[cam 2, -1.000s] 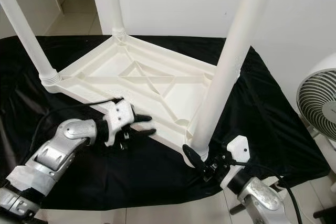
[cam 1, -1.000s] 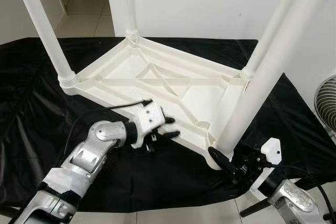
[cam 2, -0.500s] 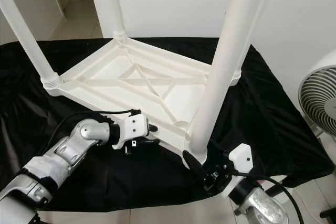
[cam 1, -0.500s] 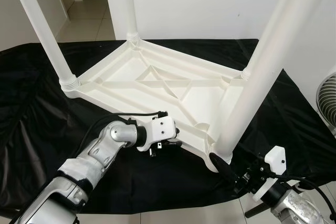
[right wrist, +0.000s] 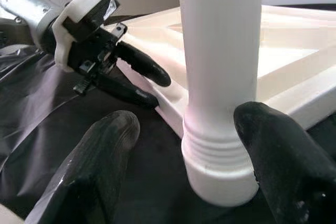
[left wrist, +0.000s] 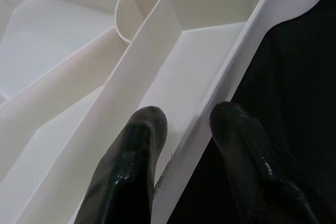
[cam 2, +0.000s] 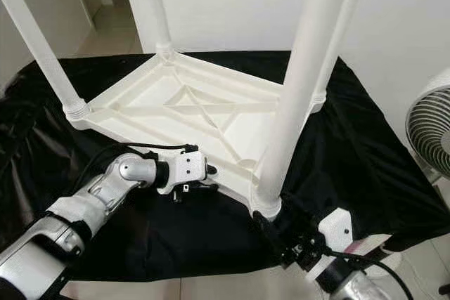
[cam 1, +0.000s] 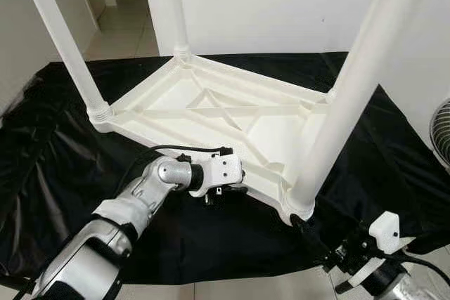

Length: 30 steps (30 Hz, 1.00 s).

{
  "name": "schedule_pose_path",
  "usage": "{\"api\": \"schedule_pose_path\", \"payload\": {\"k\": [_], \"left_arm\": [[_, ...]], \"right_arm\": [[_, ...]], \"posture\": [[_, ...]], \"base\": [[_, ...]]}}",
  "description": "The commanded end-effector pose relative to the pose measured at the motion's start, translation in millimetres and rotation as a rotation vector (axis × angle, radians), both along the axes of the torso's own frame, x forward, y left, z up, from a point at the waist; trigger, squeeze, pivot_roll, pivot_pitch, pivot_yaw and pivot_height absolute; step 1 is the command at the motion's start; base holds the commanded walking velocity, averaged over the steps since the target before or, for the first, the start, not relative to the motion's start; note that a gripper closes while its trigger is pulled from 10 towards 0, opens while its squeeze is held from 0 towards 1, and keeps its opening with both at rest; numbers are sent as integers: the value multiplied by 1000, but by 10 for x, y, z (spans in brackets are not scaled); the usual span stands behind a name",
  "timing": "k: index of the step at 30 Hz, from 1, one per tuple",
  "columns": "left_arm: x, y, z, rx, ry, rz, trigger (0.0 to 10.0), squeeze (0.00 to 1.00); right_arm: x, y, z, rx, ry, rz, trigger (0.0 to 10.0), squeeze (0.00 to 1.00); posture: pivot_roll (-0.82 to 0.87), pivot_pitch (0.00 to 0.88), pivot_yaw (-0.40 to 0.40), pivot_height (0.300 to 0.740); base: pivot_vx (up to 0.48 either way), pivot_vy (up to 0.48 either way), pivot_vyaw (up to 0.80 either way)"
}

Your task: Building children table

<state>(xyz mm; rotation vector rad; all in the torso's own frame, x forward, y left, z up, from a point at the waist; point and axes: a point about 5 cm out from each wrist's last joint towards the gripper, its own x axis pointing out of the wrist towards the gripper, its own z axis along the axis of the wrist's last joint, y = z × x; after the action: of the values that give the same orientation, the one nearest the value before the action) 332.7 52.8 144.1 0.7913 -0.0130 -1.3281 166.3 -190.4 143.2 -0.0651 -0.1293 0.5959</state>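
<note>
Left hand (cam 1: 226, 191) sits at the near rim of the upturned white children's table (cam 1: 225, 114), one black finger (left wrist: 131, 166) inside the rim wall and the other outside, straddling it without clearly pinching. That table lies legs-up on a black cloth (cam 1: 56, 166) (glossy, rumpled). Right hand (right wrist: 181, 182), down at about five o'clock, is spread wide around the base of the nearest leg (cam 2: 288, 110), its fingers (right wrist: 94, 171) apart from the plastic. A fan (cam 2: 430, 121) stands at three o'clock.
</note>
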Motion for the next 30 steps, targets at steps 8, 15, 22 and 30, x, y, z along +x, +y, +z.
{"api": "schedule_pose_path", "payload": {"k": [8, 15, 22, 30], "left_arm": [[16, 77, -165, 113, 62, -14, 10000, 0], [-8, 93, -227, 178, 119, -80, 8588, 0], [7, 126, -193, 189, 156, -114, 0, 0], [11, 162, -178, 179, 162, -118, 0, 0]], "right_arm": [[-62, -86, -46, -37, -17, -67, 10000, 0], [-47, -126, -14, -41, -24, -87, 10000, 0], [-32, -134, -27, -44, -37, -98, 10000, 0], [16, -144, -19, -48, -50, -103, 10000, 0]], "posture": [[-117, 126, 122, 740], [-123, 127, 134, 740], [-121, 123, 137, 740], [-114, 111, 142, 740]], "base": [[0, 0, 0], [0, 0, 0], [0, 0, 0], [0, 0, 0]]}}
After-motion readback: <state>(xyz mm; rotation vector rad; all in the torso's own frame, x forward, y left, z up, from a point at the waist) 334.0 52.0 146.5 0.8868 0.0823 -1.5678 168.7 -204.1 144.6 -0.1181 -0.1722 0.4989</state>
